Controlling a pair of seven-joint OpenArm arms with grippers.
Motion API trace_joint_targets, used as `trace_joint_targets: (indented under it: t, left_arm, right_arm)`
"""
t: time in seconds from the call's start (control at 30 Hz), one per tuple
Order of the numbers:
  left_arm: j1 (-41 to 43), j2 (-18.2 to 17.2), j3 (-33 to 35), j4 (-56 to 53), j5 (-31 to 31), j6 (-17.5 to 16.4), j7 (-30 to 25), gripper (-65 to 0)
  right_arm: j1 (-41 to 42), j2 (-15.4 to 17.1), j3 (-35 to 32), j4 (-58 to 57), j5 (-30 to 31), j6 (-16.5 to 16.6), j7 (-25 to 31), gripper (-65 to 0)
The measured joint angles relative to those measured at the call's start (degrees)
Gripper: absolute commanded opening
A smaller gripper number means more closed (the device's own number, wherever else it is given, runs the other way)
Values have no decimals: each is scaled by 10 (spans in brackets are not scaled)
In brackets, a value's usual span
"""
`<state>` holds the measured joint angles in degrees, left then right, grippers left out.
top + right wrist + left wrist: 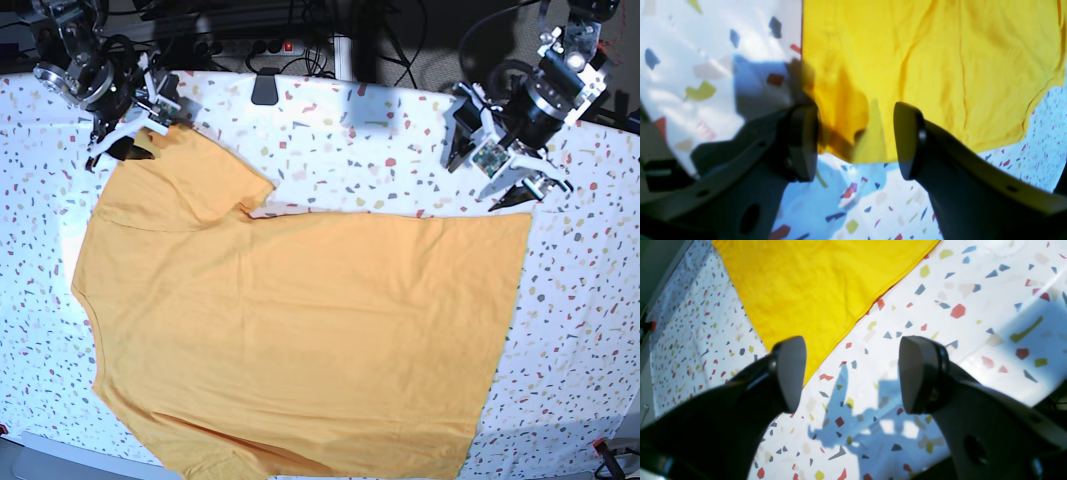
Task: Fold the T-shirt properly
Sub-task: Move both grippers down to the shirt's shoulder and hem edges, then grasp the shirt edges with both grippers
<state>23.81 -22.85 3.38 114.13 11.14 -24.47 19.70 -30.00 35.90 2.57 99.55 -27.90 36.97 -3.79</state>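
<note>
The orange-yellow T-shirt (300, 330) lies spread flat on the speckled tablecloth (400, 150), its hem toward the right and a sleeve at the upper left. My left gripper (490, 180) hovers open just past the shirt's upper right hem corner. In the left wrist view, the left gripper (857, 373) has its jaws wide over bare tablecloth, with the T-shirt (813, 290) corner beside one finger (790, 373). My right gripper (125, 145) is open above the sleeve's end. The right wrist view shows the right gripper (857, 143) straddling the edge of the T-shirt (940, 66), holding nothing.
A small black object (265, 88) sits at the table's back edge, with cables and a power strip (270, 45) behind it. The shirt's lower part reaches the table's front edge (60, 445). A red clamp (600, 445) is at the front right corner.
</note>
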Motion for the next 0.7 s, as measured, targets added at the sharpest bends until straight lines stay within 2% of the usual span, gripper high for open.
trace_joint_targets:
  t: [0.03, 0.1, 0.17, 0.27, 0.3, 0.5, 0.6, 0.7]
  left_arm:
    - [0, 0, 0, 0, 0, 0, 0, -229]
    - [0, 0, 0, 0, 0, 0, 0, -229]
    - [0, 0, 0, 0, 0, 0, 0, -229]
    - [0, 0, 0, 0, 0, 0, 0, -229]
    - [0, 0, 0, 0, 0, 0, 0, -229]
    - [-42, -10, 0, -1, 0, -2, 47, -229]
    - [-79, -46, 2, -1, -4, 0, 44, -229]
    - [-108, -96, 28, -17, -20, 2, 43, -229]
  right_arm:
    - [0, 0, -1, -2, 0, 6, 2, -300]
    - [0, 0, -4, -3, 0, 6, 1, -349]
    - [0, 0, -5, -5, 0, 7, 1, -443]
    - [0, 0, -5, -6, 0, 7, -1, -628]
    - [0, 0, -5, -6, -1, 7, -1, -650]
    - [2, 0, -6, -8, 74, 8, -18, -650]
    - [2, 0, -6, -8, 81, 8, -23, -650]
    - [2, 0, -7, -8, 82, 8, -22, -650]
